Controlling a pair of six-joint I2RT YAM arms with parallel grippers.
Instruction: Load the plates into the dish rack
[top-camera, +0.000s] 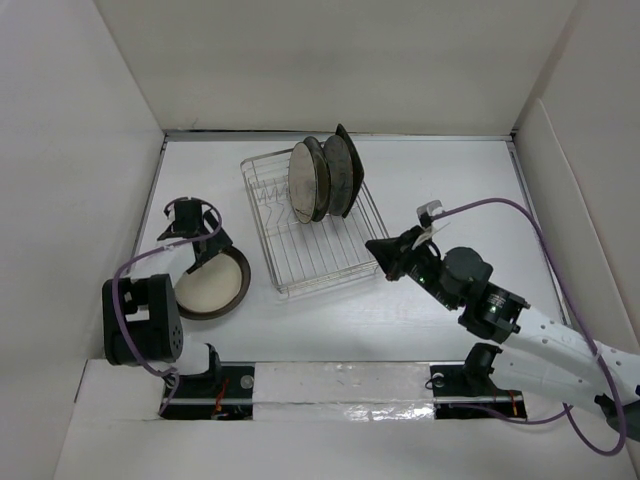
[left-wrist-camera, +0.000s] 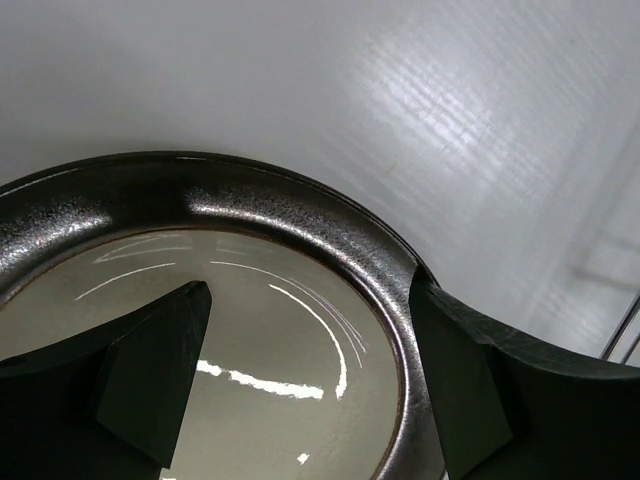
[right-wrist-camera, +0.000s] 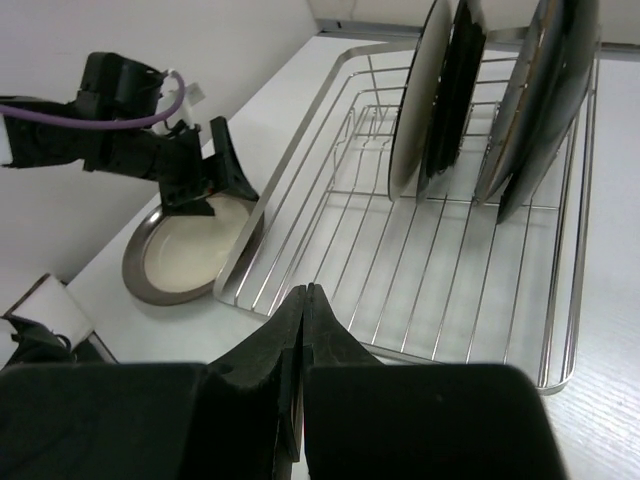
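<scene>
A round plate (top-camera: 205, 290) with a cream centre and a dark brown rim lies flat on the table, left of the dish rack (top-camera: 320, 255). My left gripper (top-camera: 220, 250) is open over its far edge. In the left wrist view the gripper (left-wrist-camera: 310, 380) straddles the plate's rim (left-wrist-camera: 290, 225), with one finger (left-wrist-camera: 150, 370) over the cream centre and the other outside the rim. Several plates (top-camera: 320, 180) stand upright in the rack's far half, the dark square one rightmost. My right gripper (top-camera: 377, 246) is shut and empty at the rack's near right corner, and its wrist view (right-wrist-camera: 305, 300) shows it the same.
The right wrist view shows the rack's bare wire floor (right-wrist-camera: 430, 290), the standing plates (right-wrist-camera: 425, 110) and the flat plate (right-wrist-camera: 185, 260) under my left gripper (right-wrist-camera: 215, 175). White walls close in the table at left, back and right.
</scene>
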